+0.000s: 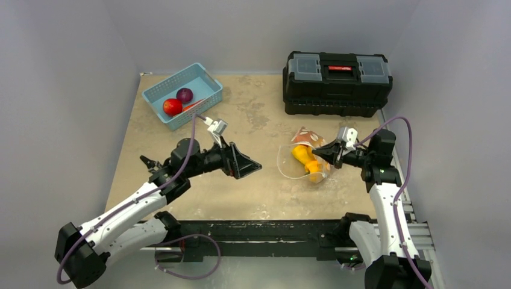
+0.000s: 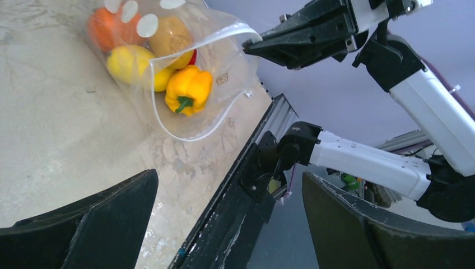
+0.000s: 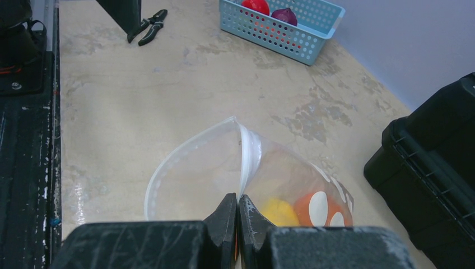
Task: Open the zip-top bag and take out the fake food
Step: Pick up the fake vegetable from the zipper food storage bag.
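The zip-top bag (image 1: 288, 164) lies right of the table's middle, its mouth gaping toward the left arm. My right gripper (image 3: 238, 197) is shut on the bag's white zip strip (image 3: 243, 157) and holds that edge up. This shows in the top view too, where the right gripper (image 1: 320, 152) meets the bag. Inside the bag (image 2: 185, 120) is fake food: a yellow pepper (image 2: 188, 88), a lemon (image 2: 130, 63) and an orange piece (image 2: 103, 28). My left gripper (image 1: 253, 165) hovers open left of the bag's mouth, apart from it. Nothing sits between the left gripper's (image 2: 229, 176) fingers.
A light-blue basket (image 1: 211, 81) at the back left holds a red fruit (image 1: 172, 106), a purple one (image 1: 185, 94) and an orange piece (image 1: 193, 106). A black toolbox (image 1: 337, 81) stands at the back right. A small black pincer-shaped object (image 3: 150, 27) lies by the left arm.
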`<act>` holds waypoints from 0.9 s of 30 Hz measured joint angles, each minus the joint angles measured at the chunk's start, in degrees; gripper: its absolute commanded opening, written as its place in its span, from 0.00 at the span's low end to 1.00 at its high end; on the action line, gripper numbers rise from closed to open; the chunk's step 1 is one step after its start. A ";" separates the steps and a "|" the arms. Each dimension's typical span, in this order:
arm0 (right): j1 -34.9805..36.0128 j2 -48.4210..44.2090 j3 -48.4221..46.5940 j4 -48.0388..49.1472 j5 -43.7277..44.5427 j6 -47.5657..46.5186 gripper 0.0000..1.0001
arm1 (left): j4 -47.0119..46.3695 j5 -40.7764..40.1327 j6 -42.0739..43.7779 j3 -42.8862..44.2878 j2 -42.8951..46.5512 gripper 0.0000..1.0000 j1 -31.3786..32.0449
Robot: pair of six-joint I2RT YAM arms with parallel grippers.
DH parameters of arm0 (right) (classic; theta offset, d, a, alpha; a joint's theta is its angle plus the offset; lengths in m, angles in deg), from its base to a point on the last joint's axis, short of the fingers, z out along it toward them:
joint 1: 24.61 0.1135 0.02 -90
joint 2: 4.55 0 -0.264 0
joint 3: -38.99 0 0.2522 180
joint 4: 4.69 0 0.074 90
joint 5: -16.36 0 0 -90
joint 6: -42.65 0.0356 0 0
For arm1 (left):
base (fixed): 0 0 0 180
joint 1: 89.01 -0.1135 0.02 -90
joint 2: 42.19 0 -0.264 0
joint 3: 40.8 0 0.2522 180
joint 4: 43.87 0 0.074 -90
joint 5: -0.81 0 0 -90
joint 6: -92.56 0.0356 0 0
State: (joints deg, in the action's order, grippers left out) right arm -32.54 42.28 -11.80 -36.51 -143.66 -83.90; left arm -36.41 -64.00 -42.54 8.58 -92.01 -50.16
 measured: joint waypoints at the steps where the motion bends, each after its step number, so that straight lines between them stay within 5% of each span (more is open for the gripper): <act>1: 0.00 0.00 0.00 -0.07 0.00 -0.04 0.00 | 0.00 -0.87 0.44 0.07 -0.35 1.00 1.64; 12: 0.02 0.00 0.00 -0.42 0.00 -0.13 0.00 | -0.39 -14.69 10.88 5.09 -7.23 1.00 19.74; 27: 2.34 -0.15 0.00 -0.90 -0.04 -0.13 0.00 | -7.74 -26.12 22.16 11.85 -19.91 0.98 27.71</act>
State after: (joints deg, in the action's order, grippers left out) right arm -30.20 42.13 -11.80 -37.41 -143.71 -84.03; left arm -44.15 -90.12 -20.38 20.42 -111.93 -22.45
